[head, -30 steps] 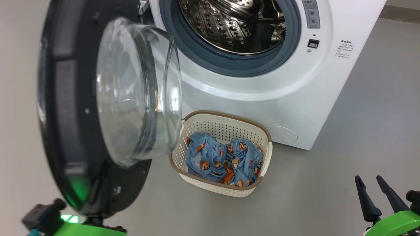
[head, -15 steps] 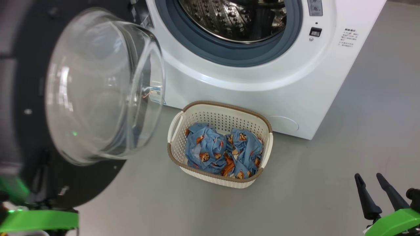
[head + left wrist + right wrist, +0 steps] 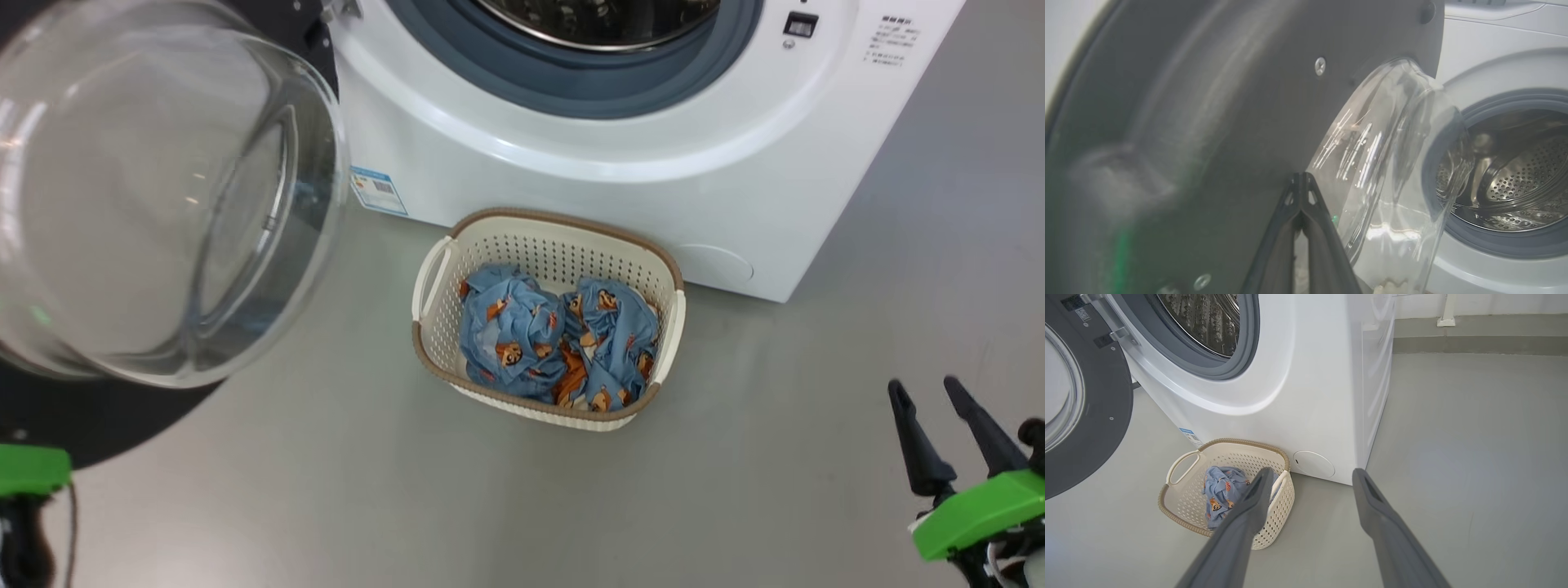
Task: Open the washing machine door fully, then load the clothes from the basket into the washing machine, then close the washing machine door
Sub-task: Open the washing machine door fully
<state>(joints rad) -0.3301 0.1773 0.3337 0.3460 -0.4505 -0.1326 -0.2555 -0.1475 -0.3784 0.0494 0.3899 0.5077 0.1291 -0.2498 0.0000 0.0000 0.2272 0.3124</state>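
Now the large round black-rimmed glass door (image 3: pixel 155 196) has swung wider to the left, so loading can start. Your left pincer (image 3: pixel 1301 176) is closed beside it, and the right pincer (image 3: pixel 923 384) is wide and empty. The light blue printed clothes (image 3: pixel 555 343) lie in the cream perforated basket (image 3: pixel 549 224).

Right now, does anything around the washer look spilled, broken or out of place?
Nothing stands out: the washing machine door hangs open, and the clothes sit bundled inside the upright basket.
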